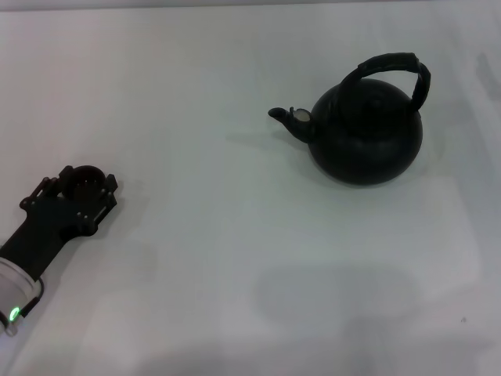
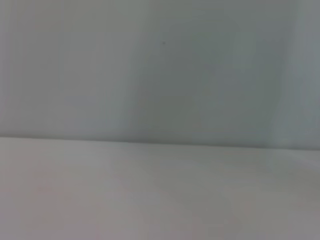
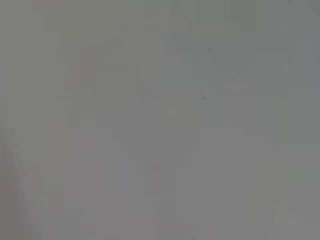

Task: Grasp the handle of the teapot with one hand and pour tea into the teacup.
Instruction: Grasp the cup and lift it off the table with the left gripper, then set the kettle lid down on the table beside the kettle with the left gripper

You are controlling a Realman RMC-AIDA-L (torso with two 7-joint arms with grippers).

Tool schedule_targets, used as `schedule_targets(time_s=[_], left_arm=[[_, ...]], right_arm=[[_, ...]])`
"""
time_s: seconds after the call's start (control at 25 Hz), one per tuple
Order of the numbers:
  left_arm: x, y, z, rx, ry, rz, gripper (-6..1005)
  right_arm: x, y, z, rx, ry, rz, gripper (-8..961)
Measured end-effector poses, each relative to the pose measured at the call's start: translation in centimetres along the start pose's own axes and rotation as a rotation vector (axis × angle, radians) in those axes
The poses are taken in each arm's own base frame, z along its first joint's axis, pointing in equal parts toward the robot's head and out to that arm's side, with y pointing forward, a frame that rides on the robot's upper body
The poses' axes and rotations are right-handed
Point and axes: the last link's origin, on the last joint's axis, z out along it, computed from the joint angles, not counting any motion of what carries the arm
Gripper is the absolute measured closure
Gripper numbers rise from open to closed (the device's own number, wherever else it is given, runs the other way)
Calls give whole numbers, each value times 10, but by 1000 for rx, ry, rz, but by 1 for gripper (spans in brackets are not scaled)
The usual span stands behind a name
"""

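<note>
So the teapot [image 1: 365, 129] is sat upright on the white table [image 1: 235, 258], toward the far right in the head view, with its short spout [image 1: 286, 119] aimed to the robot's left and the ribbed black handle [image 1: 395, 72] arched over the top, completely untouched. The left gripper [image 1: 78, 184] is parked low at the near left, well apart from the pot, and something small, round and dark is seen right at its tip, which is probably the teacup [image 1: 84, 181], though whether it's actually clamped or just sitting between the fingers can't be told, and the claw's open-or-closed state can't be made out either. The right gripper isn't seen anywhere, and nothing useful is shown by either wrist camera, just blank surface. Judging from this, nothing of the task has been done yet. Biggest worry: the cup and pot are far apart, so the pot would have to be carried a long way or the cup brought over, and tea could easily be slopped out of that spout if it's swung too fast. The handle is also tilted back a bit, so a grab made off-centre could let the pot swing or twist in the grip.
</note>
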Motion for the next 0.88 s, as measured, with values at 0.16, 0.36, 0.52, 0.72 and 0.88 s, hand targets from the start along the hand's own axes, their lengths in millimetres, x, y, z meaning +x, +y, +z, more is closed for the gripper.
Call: schedule_targets(time_s=[0.16,0.36,0.52,0.72,0.88], left_arm=[[3,5,3,-18,17,-10,278],[11,27,18,-86,54,-43,295],[20,52,37,-202,59,-23,295],[23,72,56,-281,5,9,295],[20,77,60,-301,-30,27,295]], right_arm=[[0,0,-1,1,1,0,80],[0,0,-1,0,0,1,80],[0,2,1,-3,-2,3,80],[-1,3,2,-8,-5,6,80],[-1,5,3,-15,-6,6,81]])
